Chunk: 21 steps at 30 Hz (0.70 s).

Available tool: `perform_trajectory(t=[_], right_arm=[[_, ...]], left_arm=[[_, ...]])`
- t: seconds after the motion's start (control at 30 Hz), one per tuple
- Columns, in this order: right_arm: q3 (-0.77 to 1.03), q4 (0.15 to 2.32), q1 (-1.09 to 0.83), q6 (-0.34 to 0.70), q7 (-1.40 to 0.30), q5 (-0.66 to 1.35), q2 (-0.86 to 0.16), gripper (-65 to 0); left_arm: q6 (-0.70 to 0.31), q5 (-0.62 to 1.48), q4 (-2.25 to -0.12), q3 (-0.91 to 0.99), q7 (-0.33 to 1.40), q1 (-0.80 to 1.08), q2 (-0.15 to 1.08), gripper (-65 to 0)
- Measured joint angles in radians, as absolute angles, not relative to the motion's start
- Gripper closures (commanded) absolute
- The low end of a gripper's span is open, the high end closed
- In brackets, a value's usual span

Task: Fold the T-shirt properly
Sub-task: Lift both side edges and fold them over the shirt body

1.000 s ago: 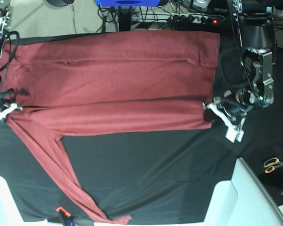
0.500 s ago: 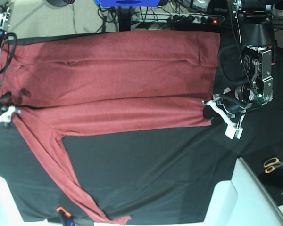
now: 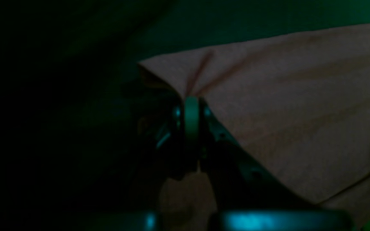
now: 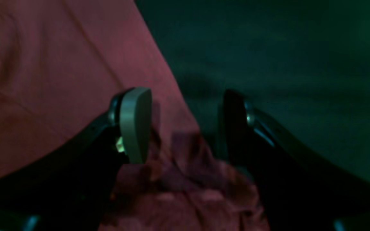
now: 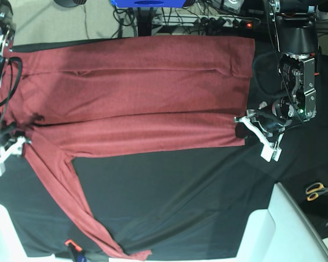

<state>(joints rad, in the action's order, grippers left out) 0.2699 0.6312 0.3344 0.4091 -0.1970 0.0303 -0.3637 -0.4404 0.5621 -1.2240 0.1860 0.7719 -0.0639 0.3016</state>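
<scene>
The brick-red T-shirt [image 5: 136, 93] lies spread across the black tablecloth, its front strip folded over and one long sleeve [image 5: 79, 204] trailing toward the front edge. At the shirt's right corner my left gripper [image 5: 242, 127] is shut on the fabric; the left wrist view shows the closed fingertips [image 3: 191, 109] pinching a raised fold of the T-shirt [image 3: 294, 106]. My right gripper [image 5: 10, 143] stands open at the shirt's left edge. In the right wrist view its grey pad [image 4: 136, 125] and dark finger [image 4: 236, 128] are wide apart over bunched T-shirt fabric [image 4: 185, 192], gripping nothing.
The black tablecloth [image 5: 180, 191] covers the table. Yellow-handled scissors [image 5: 317, 190] lie at the right edge. White raised surfaces sit at the front right [image 5: 284, 229] and front left [image 5: 0, 234]. A small orange-tipped tool [image 5: 72, 245] lies by the sleeve end. Cables and a power strip [image 5: 224, 22] run behind.
My right gripper opened and let go of the shirt's left edge, then drew slightly toward the front; the fabric there settled. The left gripper kept its hold and barely moved.
</scene>
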Motion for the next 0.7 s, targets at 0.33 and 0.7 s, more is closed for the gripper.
perform_trajectory(t=[0.33, 0.7], right_arm=[[0.270, 0.551, 0.377, 0.409, -0.187, 0.030, -0.363, -25.4], [0.270, 0.467, 0.403, 0.409, -0.184, 0.037, -0.366, -0.3]], left_arm=[[-0.441, 0.562, -1.224, 0.186, 0.772, -0.066, 0.300, 0.0], [-0.441, 0.562, -1.224, 0.186, 0.772, -0.067, 0.300, 0.0]])
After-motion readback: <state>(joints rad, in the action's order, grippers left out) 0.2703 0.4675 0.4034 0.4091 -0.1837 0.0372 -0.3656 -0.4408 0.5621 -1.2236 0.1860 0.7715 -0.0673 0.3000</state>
